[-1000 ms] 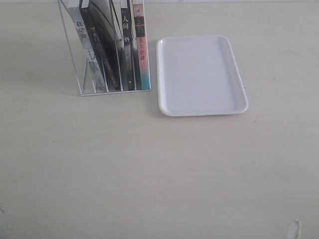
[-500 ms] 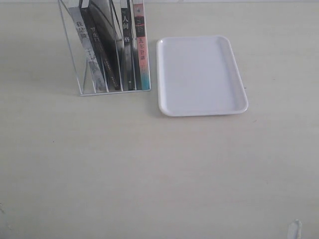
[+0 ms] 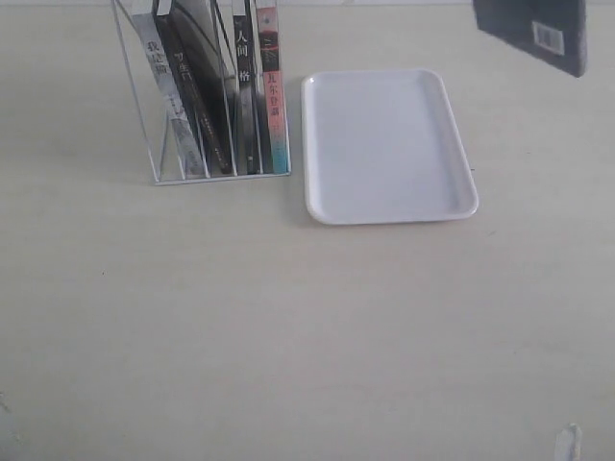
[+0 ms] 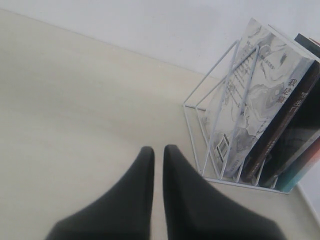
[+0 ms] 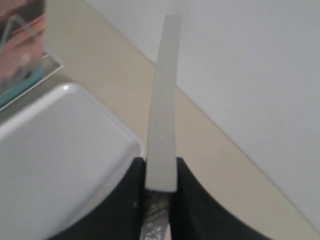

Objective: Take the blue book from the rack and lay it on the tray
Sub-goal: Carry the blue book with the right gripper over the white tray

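Observation:
The blue book [image 3: 514, 24] hangs in the air at the top right of the exterior view, beyond the tray's far right corner, its dark back and barcode showing. In the right wrist view my right gripper [image 5: 160, 162] is shut on its lower end, and the pale page edge [image 5: 163, 90] stands up between the fingers. The white tray [image 3: 384, 144] lies flat with nothing on it, and one rounded corner [image 5: 60, 140] shows beside the book. The white wire rack [image 3: 221, 178] stands left of the tray. My left gripper [image 4: 158, 152] is shut on nothing, low over the table, a short way from the rack [image 4: 220, 115].
Several books remain in the rack: a marbled grey one [image 4: 250, 95], black-spined ones [image 3: 192, 106], and a pale one with a pink-teal spine [image 3: 272, 86] nearest the tray. A white wall runs behind the table. Bare table fills the front of the exterior view.
The blue book has come into the exterior view at the top right, where no book showed in either earlier frame. The rack, its books and the tray have not moved.

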Motion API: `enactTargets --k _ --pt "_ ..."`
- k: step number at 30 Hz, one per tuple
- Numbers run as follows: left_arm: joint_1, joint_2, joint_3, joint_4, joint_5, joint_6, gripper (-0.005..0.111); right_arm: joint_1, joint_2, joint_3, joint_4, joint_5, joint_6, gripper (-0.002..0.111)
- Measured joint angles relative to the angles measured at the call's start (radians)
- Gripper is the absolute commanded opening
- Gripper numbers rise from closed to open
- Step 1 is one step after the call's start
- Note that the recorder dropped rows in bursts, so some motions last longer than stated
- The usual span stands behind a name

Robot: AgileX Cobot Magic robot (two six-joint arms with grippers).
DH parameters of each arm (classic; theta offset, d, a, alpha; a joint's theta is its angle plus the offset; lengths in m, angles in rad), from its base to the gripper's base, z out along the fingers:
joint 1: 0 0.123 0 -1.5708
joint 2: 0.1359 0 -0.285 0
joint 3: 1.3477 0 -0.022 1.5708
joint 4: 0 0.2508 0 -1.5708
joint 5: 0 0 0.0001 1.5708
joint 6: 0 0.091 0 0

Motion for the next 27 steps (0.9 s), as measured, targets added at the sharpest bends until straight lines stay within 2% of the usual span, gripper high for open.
enactTargets --k 4,6,10,14,15,21,24,27 --pt "0.000 0.000 0.000 0.000 0.000 0.000 0.006 0.000 0.041 0.003 0.206 0.089 -0.477 0.000" --pt "0.000 0.000 0.000 0.000 0.000 0.000 0.006 0.000 0.043 0.002 0.242 0.120 -0.617 0.000" --pt "0.000 0.000 0.000 0.000 0.000 0.000 0.006 -0.003 0.043 0.003 0.324 0.130 -0.766 0.000" --pt "0.000 0.000 0.000 0.000 0.000 0.000 0.006 -0.021 0.090 0.003 0.586 0.197 -1.015 0.000" --pt "0.000 0.000 0.000 0.000 0.000 0.000 0.006 -0.053 0.116 0.003 0.686 0.231 -1.077 0.000" --pt "0.000 0.000 0.000 0.000 0.000 0.000 0.006 -0.243 0.211 0.003 0.936 0.331 -1.313 0.000" --pt "0.000 0.000 0.000 0.000 0.000 0.000 0.006 -0.266 0.264 0.003 1.087 0.368 -1.435 0.000" --pt "0.000 0.000 0.000 0.000 0.000 0.000 0.006 -0.266 0.292 0.003 1.100 0.349 -1.450 0.000"
